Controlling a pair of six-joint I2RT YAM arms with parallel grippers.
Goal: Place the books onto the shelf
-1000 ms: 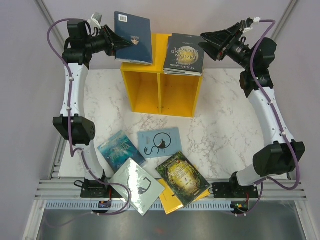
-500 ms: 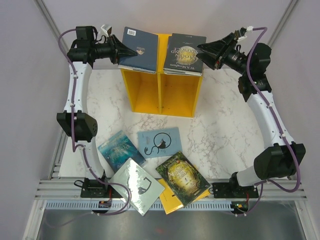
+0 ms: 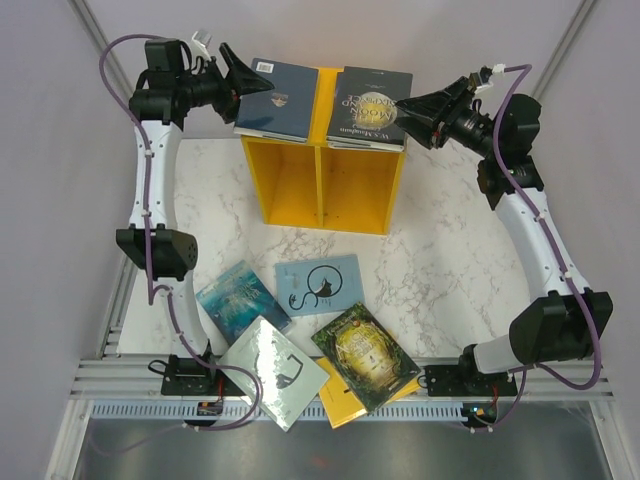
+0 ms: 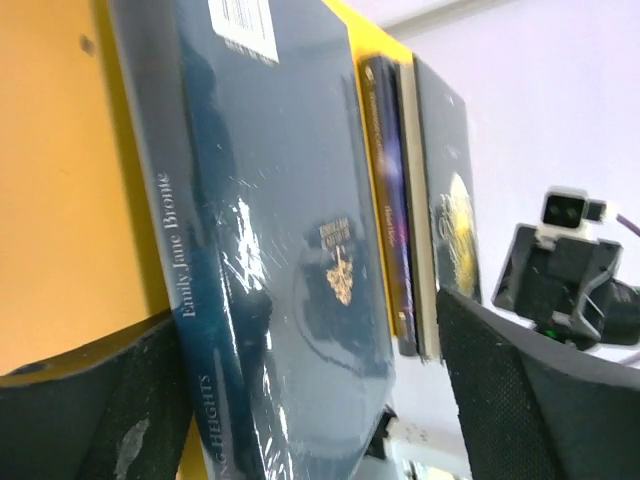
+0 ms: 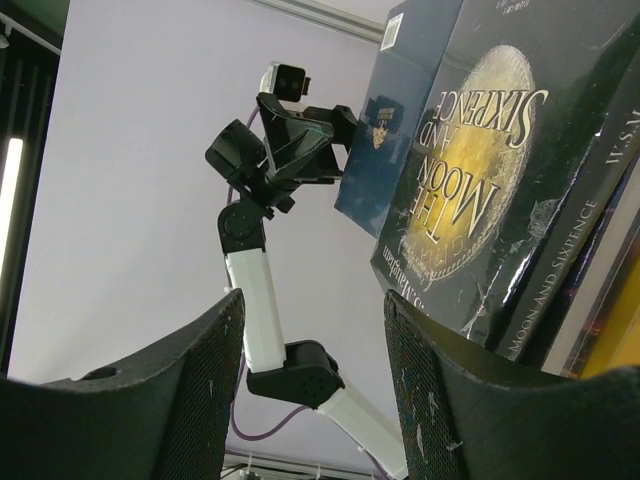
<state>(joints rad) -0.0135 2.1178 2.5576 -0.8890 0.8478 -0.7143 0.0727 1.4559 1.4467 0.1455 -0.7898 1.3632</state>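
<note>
The step in hand looked like the left arm's letting-go of the navy blue paperback on the roof of the bright yellow two-compartment wooden shelf. To finish it well, the left pincer would probably need to keep its jaws wide and draw straight back along its own line. Any sideways swing risked catching the spine and dragging the book off. The book seemed to overhang the shelf's left edge a little, so it would likely slide easily.

The navy book lay flat on the left half of the shelf top, just beside the black paperback with gold lettering on the right half. The left pincer's fingers stood apart around the navy book's outer edge. In the wrist view one pad sat close against the spine and the other clear of the cover, so nothing was clamped.

The right pincer hovered at the black book's outer edge, its jaws parted and empty, the book just ahead of the fingertips.

Five more paperbacks, teal, light blue, pale grey, dark green-gold and yellow, lay on the white marble table, well apart from both pincers.
</note>
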